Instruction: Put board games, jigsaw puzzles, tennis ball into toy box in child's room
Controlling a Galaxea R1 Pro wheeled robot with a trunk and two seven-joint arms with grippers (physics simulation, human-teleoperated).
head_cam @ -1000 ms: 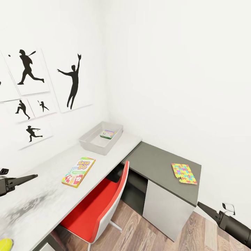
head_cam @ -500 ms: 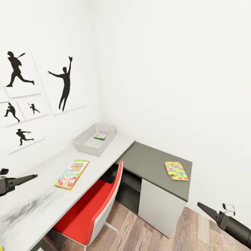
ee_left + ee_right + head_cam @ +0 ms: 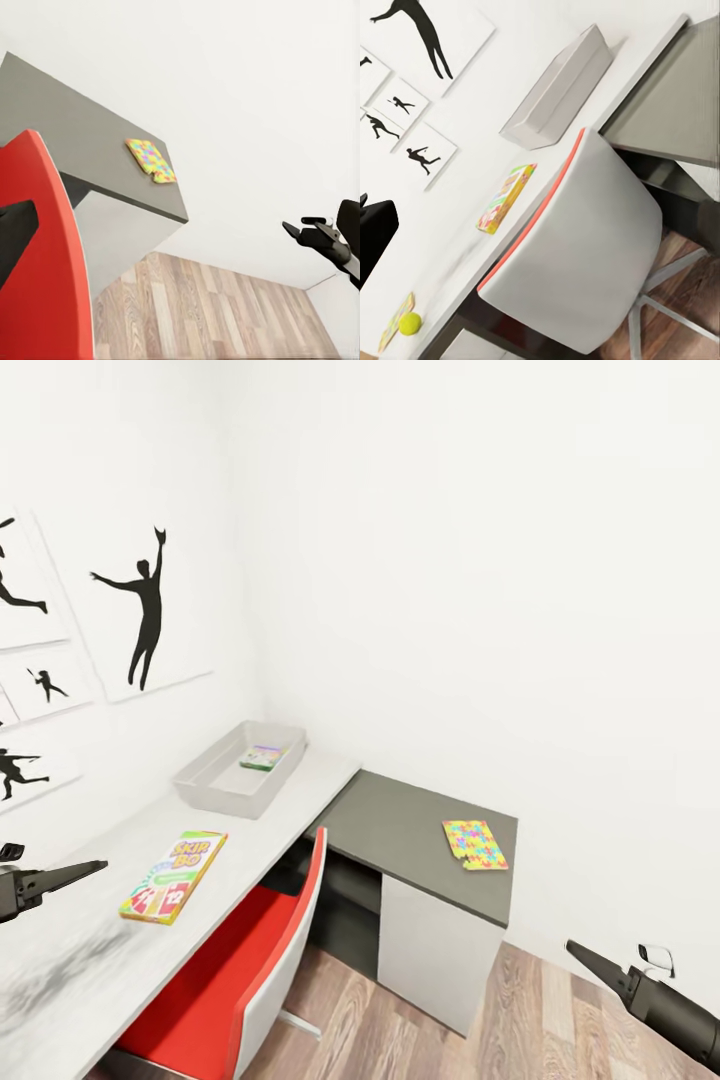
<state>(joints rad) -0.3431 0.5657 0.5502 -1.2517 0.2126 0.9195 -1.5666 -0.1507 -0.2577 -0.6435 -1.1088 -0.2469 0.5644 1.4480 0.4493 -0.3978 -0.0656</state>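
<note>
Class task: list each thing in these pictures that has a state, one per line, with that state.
toy box: open-topped, one small printed box inside
Skip-Bo box: flat on the table, outside the bin
multicoloured puzzle: flat on the dark side desk
tennis ball: resting on the table
red chair: pushed against the table
left claw: empty
right claw: empty

Head camera pans right: counter [image 3: 90, 950], toy box [image 3: 215, 792] and puzzle [image 3: 475, 844] shift left; nothing itself moves.

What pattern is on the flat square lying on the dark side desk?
Bright multicoloured interlocking pieces, on the jigsaw puzzle; clearest in the head view.
</note>
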